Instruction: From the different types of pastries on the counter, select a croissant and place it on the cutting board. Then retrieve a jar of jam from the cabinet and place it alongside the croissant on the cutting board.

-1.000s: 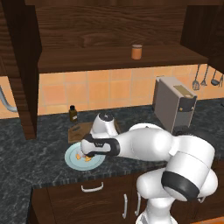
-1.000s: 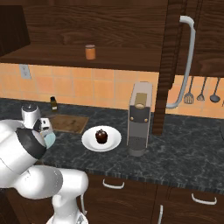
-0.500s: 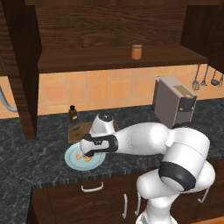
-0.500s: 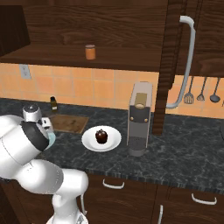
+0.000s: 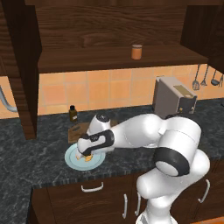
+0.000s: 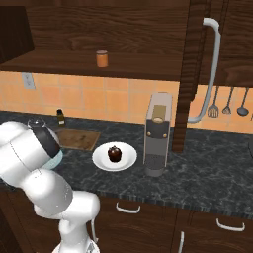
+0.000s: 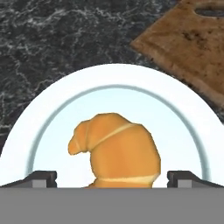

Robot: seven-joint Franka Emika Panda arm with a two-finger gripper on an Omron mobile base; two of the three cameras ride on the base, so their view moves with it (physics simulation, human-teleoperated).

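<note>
Counter [image 7: 52, 39], dark marbled: carries all below. Pale blue plate [image 7: 48, 118]: croissant [image 7: 116, 151] at its centre. My gripper [image 7: 112, 178]: spread open, one fingertip [image 7: 41, 178] left of the croissant, the other right, neither visibly touching. Cutting board [image 7: 192, 41]: bare, just beyond the plate's rim. Jam jar [image 5: 137, 51]: cabinet shelf [image 5: 109, 59], well above.

Your left base view sits behind the arm on its left, looking forward and down over the bench [image 5: 26, 153]. Your right base view does the same from the right. Both take in the cutting board [image 6: 78, 140], the jar of jam [image 5: 137, 51] on the cabinet [image 5: 118, 59] shelf, and the bench's front edge. Your hand view looks close down on the croissant [image 7: 116, 151], the board's corner showing.
</note>
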